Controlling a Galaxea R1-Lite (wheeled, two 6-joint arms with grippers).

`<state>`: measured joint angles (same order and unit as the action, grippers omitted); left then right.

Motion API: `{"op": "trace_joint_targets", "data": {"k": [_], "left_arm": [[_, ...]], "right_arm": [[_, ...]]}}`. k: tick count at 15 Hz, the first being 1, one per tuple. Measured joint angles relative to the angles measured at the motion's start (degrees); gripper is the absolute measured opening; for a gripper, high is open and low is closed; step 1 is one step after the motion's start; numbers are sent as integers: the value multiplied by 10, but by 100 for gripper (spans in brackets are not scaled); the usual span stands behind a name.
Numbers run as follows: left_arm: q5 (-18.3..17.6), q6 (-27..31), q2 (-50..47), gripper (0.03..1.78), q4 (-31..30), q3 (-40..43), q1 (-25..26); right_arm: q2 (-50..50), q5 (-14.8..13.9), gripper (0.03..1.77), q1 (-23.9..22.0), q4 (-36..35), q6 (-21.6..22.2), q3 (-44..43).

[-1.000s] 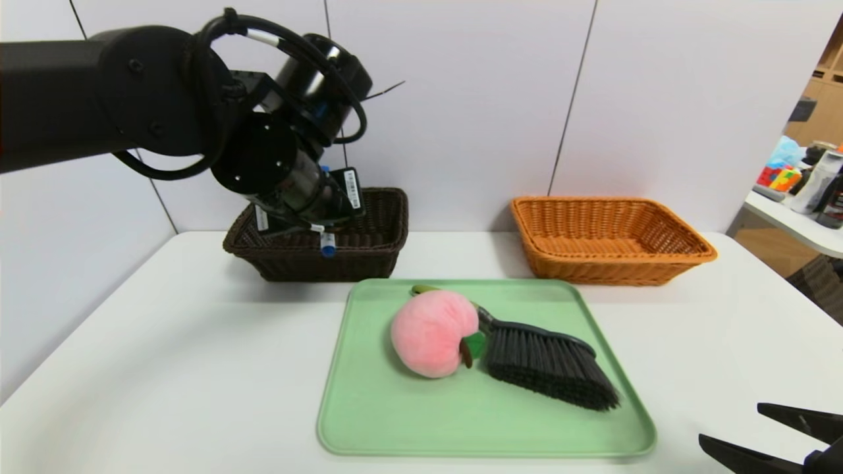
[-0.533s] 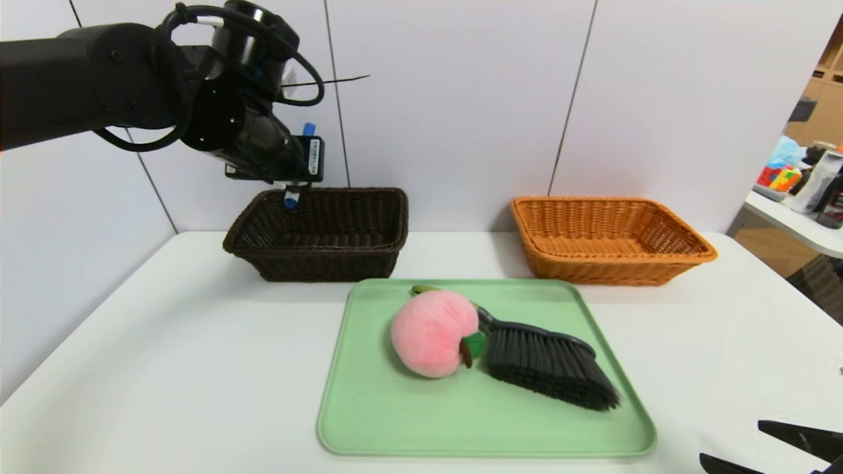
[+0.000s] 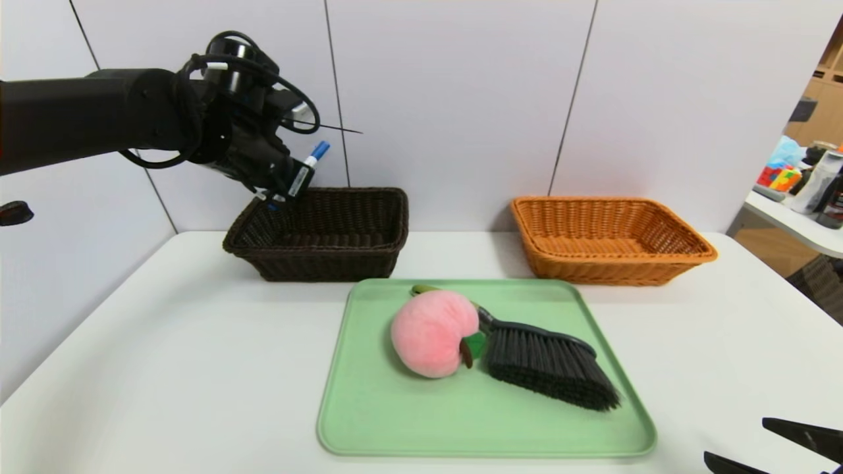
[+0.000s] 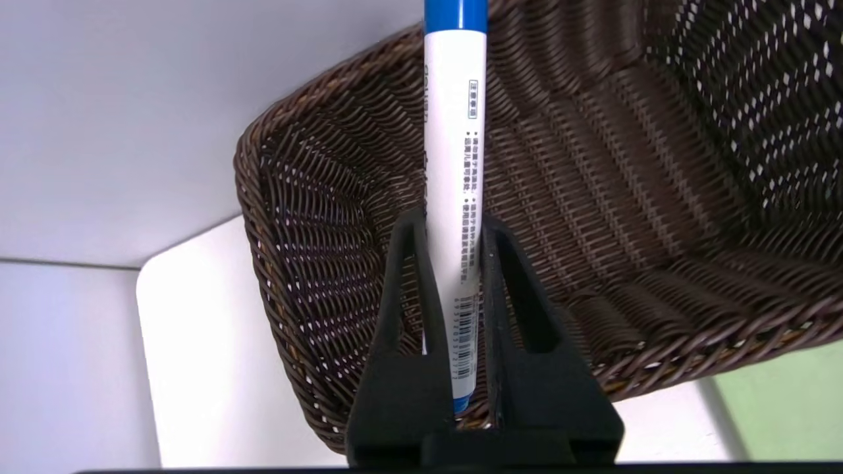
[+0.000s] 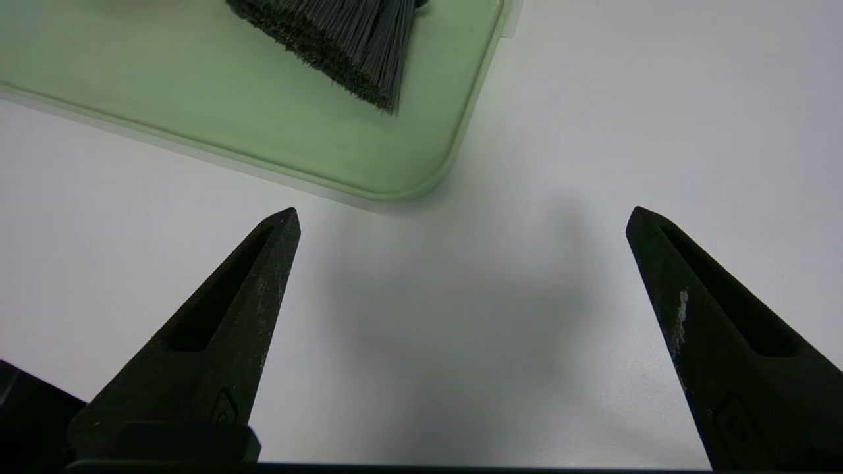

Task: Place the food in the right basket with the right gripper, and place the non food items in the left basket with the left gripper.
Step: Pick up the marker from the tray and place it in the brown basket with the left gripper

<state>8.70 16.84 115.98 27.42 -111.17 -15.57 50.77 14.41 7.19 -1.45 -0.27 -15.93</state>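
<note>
Food, the pink plush peach [image 3: 431, 334], sits left of centre on the tray [image 3: 487, 431]; the right gripper [image 5: 463, 210], jaws spread, waits off its near right corner; the left gripper [image 4: 453, 224] pinches the marker [image 4: 454, 164] above the dark basket's [image 3: 316, 263] left end, where an early release might tip it over the rim; only the left wrist view shows the marker's printed barrel

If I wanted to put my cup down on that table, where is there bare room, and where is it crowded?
Bare tabletop lies left of the tray, in front of the dark basket, and between the tray and the orange basket's right-hand table edge. The tray's front strip is bare too. Crowded: the tray's middle, with peach and brush.
</note>
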Motion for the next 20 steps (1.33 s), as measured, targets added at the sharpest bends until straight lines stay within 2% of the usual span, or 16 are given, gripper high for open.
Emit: {"op": "trace_joint_targets", "data": {"k": [3, 10, 15, 16, 20], "left_arm": [[-41, 68, -1, 19, 0, 10, 16], [-215, 338, 20, 19, 0, 9, 77], [-291, 464, 55, 19, 0, 1, 97], [-298, 480, 62, 19, 1, -5, 99], [-301, 483, 86, 19, -11, -16, 101]], "right_arm": [[-3, 0, 171, 0, 4, 0, -1], [-5, 0, 171, -1, 4, 0, 0], [-5, 0, 171, -1, 4, -1, 1], [-5, 0, 171, -1, 4, -1, 1], [-3, 0, 171, -4, 4, -1, 0]]}}
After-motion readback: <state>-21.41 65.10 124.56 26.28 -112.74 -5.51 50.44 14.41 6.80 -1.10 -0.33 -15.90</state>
